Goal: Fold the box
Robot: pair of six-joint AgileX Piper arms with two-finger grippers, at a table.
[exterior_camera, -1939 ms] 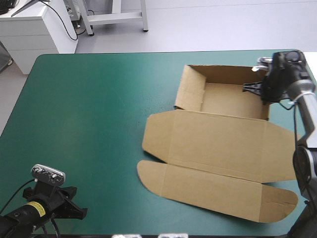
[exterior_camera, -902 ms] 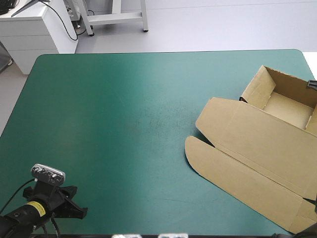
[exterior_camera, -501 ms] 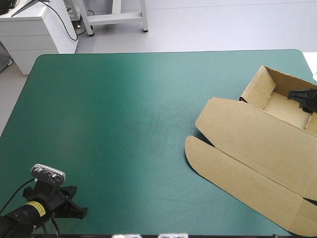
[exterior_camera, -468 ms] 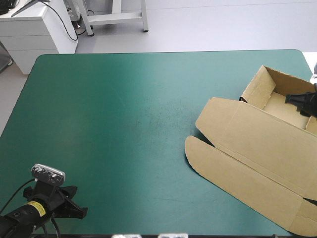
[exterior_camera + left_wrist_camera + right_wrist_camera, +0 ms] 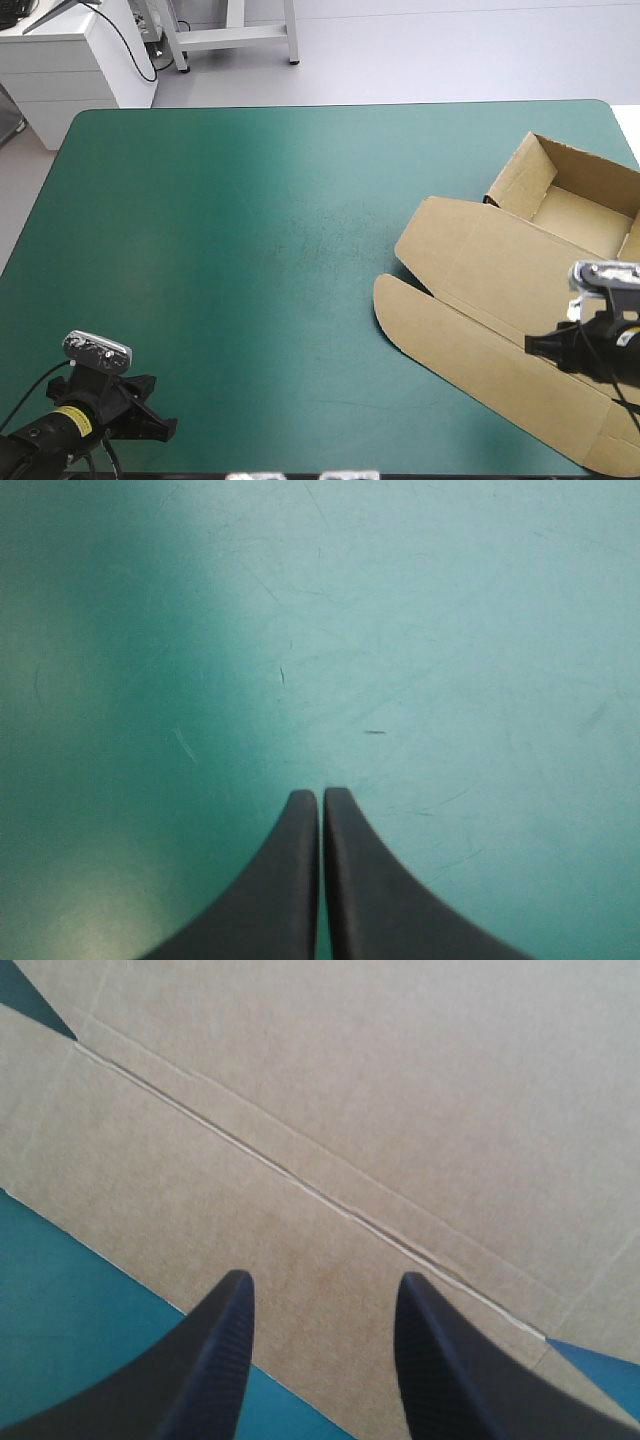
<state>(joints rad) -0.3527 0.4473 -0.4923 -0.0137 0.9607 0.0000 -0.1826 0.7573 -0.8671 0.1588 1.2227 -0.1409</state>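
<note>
Two black fingers (image 5: 215,1360) of the right jaws stand moderately wide apart with nothing between them. Under them lies bare brown board, and the tips are clear of it. Just ahead of them a crease (image 5: 330,1205) runs slantwise across the board. Beside the fingers the board's edge gives way to the teal-green cover (image 5: 60,1330). The left jaws are pressed together into one point, their fingers (image 5: 290,880) empty, over bare cover with no board near them.

Outward from there, the box (image 5: 500,290) lies at the right side of the counter (image 5: 250,200). It is turned askew, and part of it runs out past the right edge of the high view. Its tray (image 5: 585,215) sits toward the far right corner, with walls raised on the sides we can see. The lid lies flat toward the middle of the counter. Its long front flap (image 5: 450,340), with rounded ends, lies flat too, toward the near edge.

We judge the task well along: the tray is formed, and what is left concerns only the lid and its flap, neither of them raised.

The right arm (image 5: 600,350) comes in low from the right edge, wrist tilted steeply down, pointing toward the middle across the flap. The left arm (image 5: 95,410) is parked at the near left corner, well apart from the box.
</note>
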